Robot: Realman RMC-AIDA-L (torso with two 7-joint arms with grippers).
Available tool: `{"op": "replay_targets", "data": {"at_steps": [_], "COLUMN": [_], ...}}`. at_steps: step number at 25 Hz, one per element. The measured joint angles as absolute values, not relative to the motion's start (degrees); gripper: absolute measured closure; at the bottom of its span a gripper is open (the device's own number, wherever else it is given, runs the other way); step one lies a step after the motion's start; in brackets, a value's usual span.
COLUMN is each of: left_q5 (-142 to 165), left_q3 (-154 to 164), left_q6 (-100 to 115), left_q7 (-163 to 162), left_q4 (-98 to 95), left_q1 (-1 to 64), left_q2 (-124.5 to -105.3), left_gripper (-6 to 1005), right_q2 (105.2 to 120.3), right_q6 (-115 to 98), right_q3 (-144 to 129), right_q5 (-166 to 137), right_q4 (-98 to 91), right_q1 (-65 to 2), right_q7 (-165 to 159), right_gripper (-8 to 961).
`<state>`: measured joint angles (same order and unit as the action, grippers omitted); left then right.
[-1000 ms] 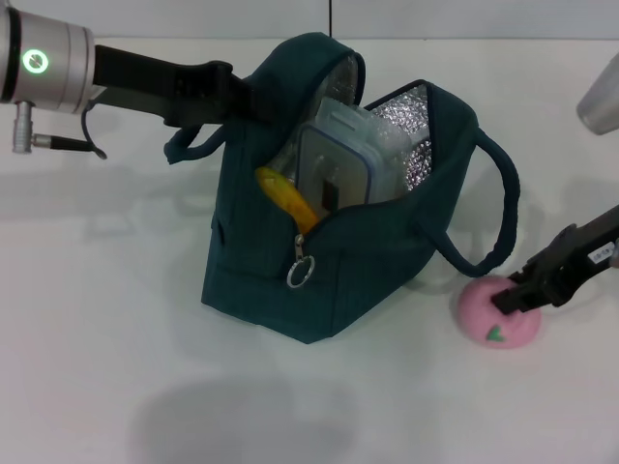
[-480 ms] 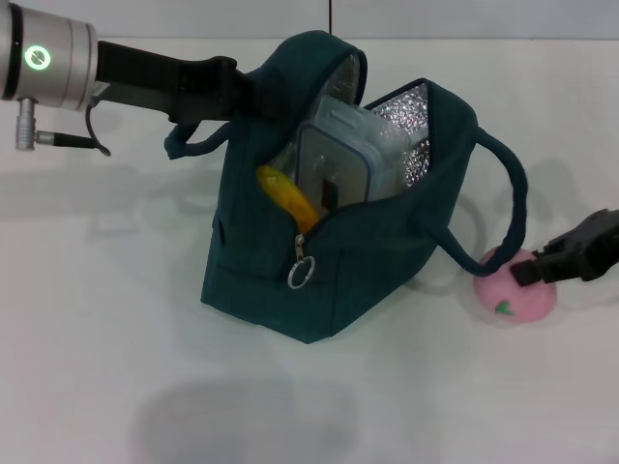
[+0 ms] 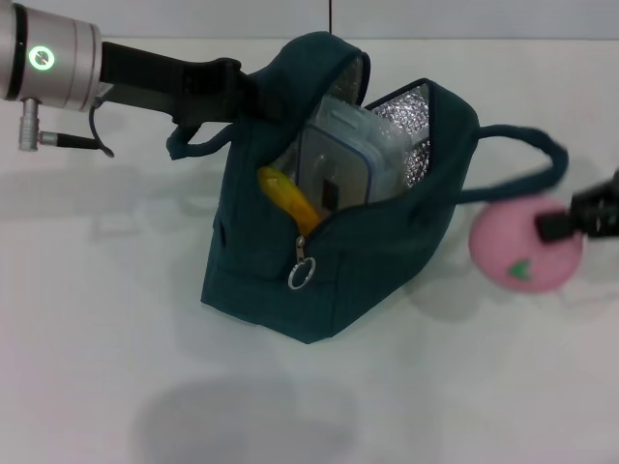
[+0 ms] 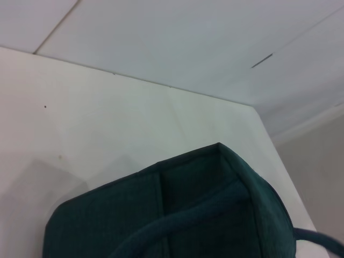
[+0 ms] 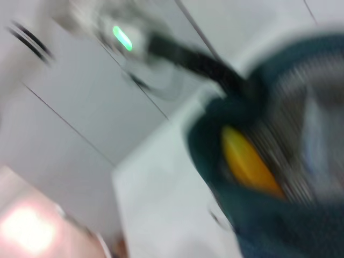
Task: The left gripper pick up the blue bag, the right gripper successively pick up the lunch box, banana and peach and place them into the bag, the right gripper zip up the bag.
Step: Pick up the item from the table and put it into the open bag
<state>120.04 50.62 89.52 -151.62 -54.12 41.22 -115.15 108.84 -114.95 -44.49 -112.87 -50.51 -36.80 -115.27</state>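
Observation:
The blue bag (image 3: 280,280) stands open in the middle of the table. My left gripper (image 3: 240,93) is shut on its rear top edge. Inside it, the lunch box (image 3: 338,164) stands on edge with the banana (image 3: 286,199) beside it. At the right edge of the head view my right gripper (image 3: 563,224) is shut on the pink peach (image 3: 517,253), held off the table beside the bag. The bag's right handle (image 3: 527,143) arches over the peach. In the right wrist view the bag (image 5: 258,231), the banana (image 5: 248,162) and a pink glare of light (image 5: 27,231) show.
The metal zipper pull (image 3: 302,274) hangs at the bag's front corner. The bag's left handle (image 3: 189,143) droops below my left arm. White table (image 3: 106,329) surrounds the bag. The left wrist view shows the bag's top (image 4: 177,215) and the table's far edge (image 4: 161,86).
My right gripper has lifted the peach off the table, up and to the right. The bag's right handle has swung up with it. The left arm and bag have stayed still.

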Motion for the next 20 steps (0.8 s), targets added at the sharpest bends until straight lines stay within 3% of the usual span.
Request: {"op": "replay_targets", "data": {"at_steps": [4,7,15,20], "left_q5": [120.04,120.04,120.05,120.07], "left_q3": [50.63,50.63,50.50,50.55], "left_q6": [89.59,89.88,90.30,90.29], "left_q7": [-151.66,-151.65,-151.49,-151.58], "left_q4": [-54.26,-54.31,-54.32,-54.32], "left_q1": [41.28,41.51,41.84,42.04], "left_q2": [-115.37,-115.70,-115.92,-115.94], "left_gripper": [948,948,948,948], "right_q2": [108.48,109.03,112.57,113.08], "right_q6": [-115.29,-112.76,-112.11,-107.15], "right_q3": [-42.55,-42.39,-42.53,-44.89], "right_q5": [-105.03,-97.19,-86.67,-86.89], "right_q4": [-48.01,-44.58,-43.08,-41.92], "right_q1": [-37.18,-37.42,-38.09,-38.18], "right_q7": [-112.69,-108.45,-98.91,-95.54], "right_gripper": [879,897,916,914]}}
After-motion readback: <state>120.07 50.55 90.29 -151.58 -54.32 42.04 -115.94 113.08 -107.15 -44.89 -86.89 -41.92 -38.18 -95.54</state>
